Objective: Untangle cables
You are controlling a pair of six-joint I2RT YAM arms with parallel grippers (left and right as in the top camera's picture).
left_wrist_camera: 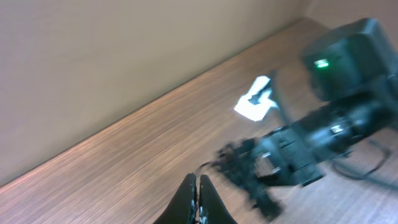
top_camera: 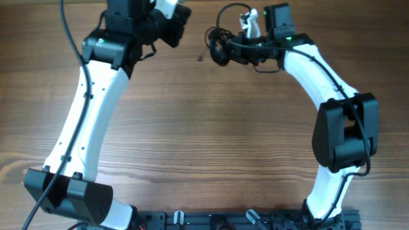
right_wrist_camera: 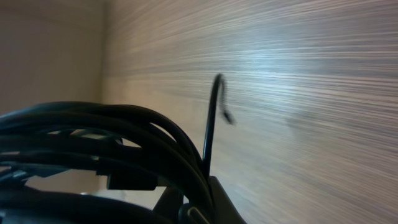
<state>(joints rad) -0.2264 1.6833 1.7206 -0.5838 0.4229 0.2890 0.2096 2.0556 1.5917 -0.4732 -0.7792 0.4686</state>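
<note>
On the left, the left gripper (top_camera: pixel 171 27) hangs over the wooden table (top_camera: pixel 204 134) with its jaws pressed together on nothing. In its own wrist view the two fingertips (left_wrist_camera: pixel 194 194) meet with no gap. The cables (top_camera: pixel 216 43) lie well off to the right of those jaws, not touching them.

Further right, the right gripper (top_camera: pixel 229 48) is clenched on the bundle. Its wrist view shows black strands (right_wrist_camera: pixel 106 134) crowding over and across the jaws. One thin loose end (right_wrist_camera: pixel 214 106) rises just ahead of them, tipped with a small plug. A white camera mount, part of the gripper, sits just behind those jaws.

By the look of them, the cords are light, limp and fairly slick, so they will sag and slide rather than hold a shape. Pulling on the whole wad would probably tighten the knot. The free plug end ahead of the right jaws looks the better place for the left jaws to take hold, since it stands apart from the mass.

Count: one tangled bundle, one free end plainly visible and two grippers. There are several separate cords in the knot, but how many cannot be told.
</note>
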